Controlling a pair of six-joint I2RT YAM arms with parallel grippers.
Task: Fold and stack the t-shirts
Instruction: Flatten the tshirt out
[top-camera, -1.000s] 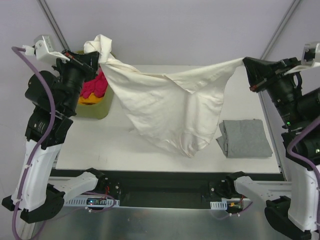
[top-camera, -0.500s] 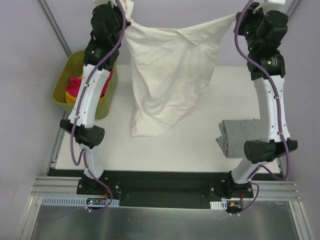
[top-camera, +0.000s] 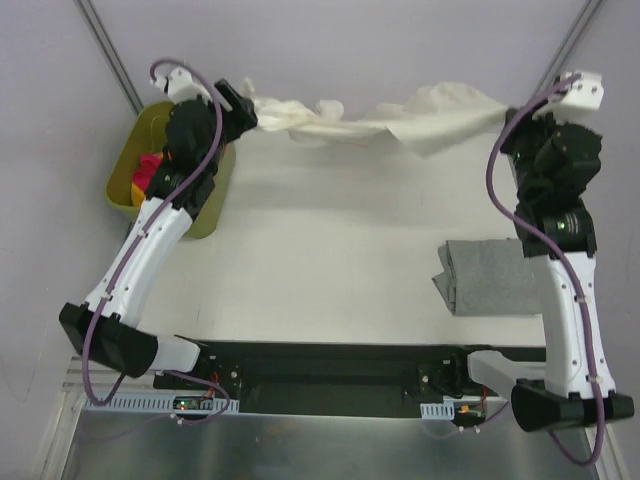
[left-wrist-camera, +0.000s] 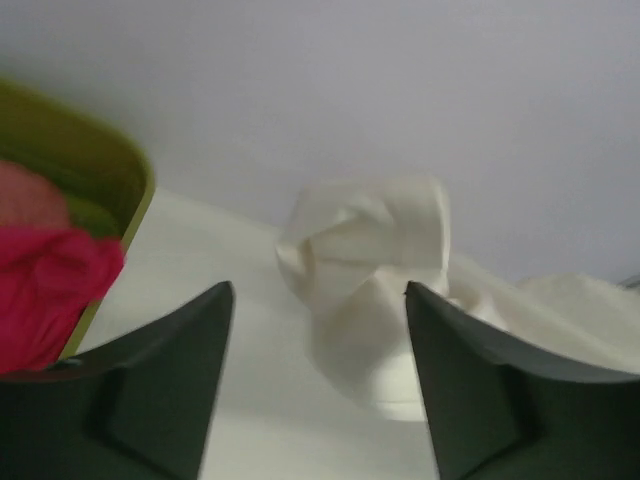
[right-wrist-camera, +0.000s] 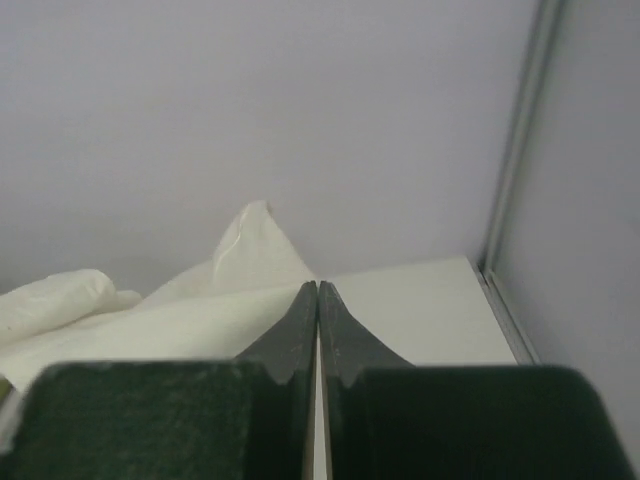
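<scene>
Spreading the cream-white t-shirt (top-camera: 395, 127) flat looks like the step in hand, and it is not there yet. The shirt is in the air as a rumpled, rope-like band high above the table (top-camera: 330, 250) in the overhead view, running from upper left to upper right. The left gripper (left-wrist-camera: 318, 295) stands open, its jaws well apart with nothing between them, and a knotted bunch of the cloth sits just beyond the tips. The right gripper (right-wrist-camera: 318, 290) is pressed fully closed. The cloth runs right up to its tips, so it appears to pinch a thin hem, though the pinch itself is hidden. To do this well, I judge that the open gripper needs a clean hold on a single layer at a shoulder or hem corner, not on the bunch. Both grippers should then draw the cloth toward the bottom of the frame, taut and low, so it lays out over the bare middle. The risks are snagging the olive-green tub (top-camera: 122, 172) at upper left, where a pink t-shirt (top-camera: 150, 166) lies, and dragging cloth across the folded grey t-shirt (top-camera: 492, 276) at lower right, likely the base of the stack.
</scene>
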